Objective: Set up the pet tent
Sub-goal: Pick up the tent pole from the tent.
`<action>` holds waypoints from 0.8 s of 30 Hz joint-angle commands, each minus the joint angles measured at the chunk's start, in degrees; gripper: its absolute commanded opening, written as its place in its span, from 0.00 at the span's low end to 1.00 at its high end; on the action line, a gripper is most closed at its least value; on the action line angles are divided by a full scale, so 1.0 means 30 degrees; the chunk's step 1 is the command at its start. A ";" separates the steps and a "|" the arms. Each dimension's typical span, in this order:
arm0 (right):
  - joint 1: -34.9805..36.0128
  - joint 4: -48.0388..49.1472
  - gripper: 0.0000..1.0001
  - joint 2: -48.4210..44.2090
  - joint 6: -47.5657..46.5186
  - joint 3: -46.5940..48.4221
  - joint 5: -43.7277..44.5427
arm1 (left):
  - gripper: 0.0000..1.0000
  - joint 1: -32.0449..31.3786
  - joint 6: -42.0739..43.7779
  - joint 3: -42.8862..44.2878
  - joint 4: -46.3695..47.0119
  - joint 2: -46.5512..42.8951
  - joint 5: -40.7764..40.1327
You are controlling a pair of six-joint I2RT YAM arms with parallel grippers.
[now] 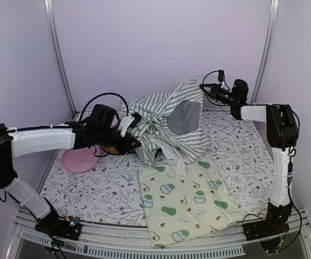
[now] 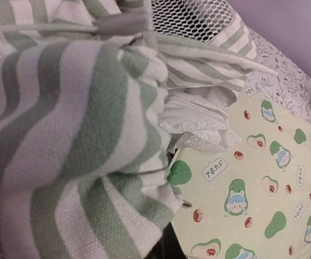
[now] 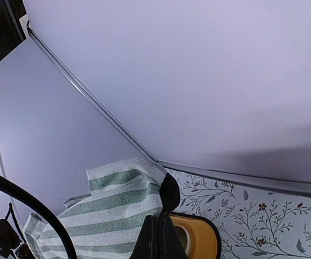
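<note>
One pet tent [image 1: 166,127]; one avocado-print mat [image 1: 187,202] at its 6 o'clock. Two grippers: right gripper [image 1: 201,86] clamped on the tent peak; left gripper [image 1: 137,144] closed at 9 o'clock, hold unclear.

Sage-green and white striped pet tent [image 1: 155,114]

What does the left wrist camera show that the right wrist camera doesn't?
Only the left wrist view shows the avocado-print mat, the mesh window and the white lace curtain. Only the right wrist view shows the orange bowl, the enclosure's back walls and the right end effector, shut at the fabric's tip. Both show the pet tent, its green-and-white striped fabric, and the floral table cover.
</note>
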 commanded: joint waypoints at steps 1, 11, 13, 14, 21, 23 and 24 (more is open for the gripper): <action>-0.0406 0.1531 0.00 -0.1484 -0.0581 -0.0468 0.0804 | 0.00 -0.0483 -0.0262 -0.0407 -0.0126 -0.0676 0.0044; -0.0787 0.2864 0.00 -0.2172 -0.0620 -0.1074 0.0602 | 0.00 -0.0858 -0.0562 -0.0853 -0.0732 -0.0654 0.0006; -0.0842 0.3057 0.00 -0.2230 -0.0571 -0.1101 0.0544 | 0.00 -0.0946 -0.0583 -0.0944 -0.0796 -0.0676 -0.0030; -0.0865 0.3096 0.00 -0.2256 -0.0580 -0.1124 0.0590 | 0.00 -0.0963 -0.0639 -0.0975 -0.0838 -0.0691 -0.0107; -0.0902 0.4429 0.00 -0.2427 -0.0242 -0.1590 0.0365 | 0.00 -0.0979 -0.1025 -0.1222 -0.0763 -0.0667 -0.0503; -0.0904 0.5270 0.00 -0.2528 -0.0078 -0.1973 0.0218 | 0.00 -0.0995 -0.1144 -0.1215 -0.0741 -0.0698 -0.0516; -0.0899 0.5633 0.00 -0.2619 -0.0047 -0.2182 0.0172 | 0.00 -0.0988 -0.1196 -0.1218 -0.0721 -0.0705 -0.0618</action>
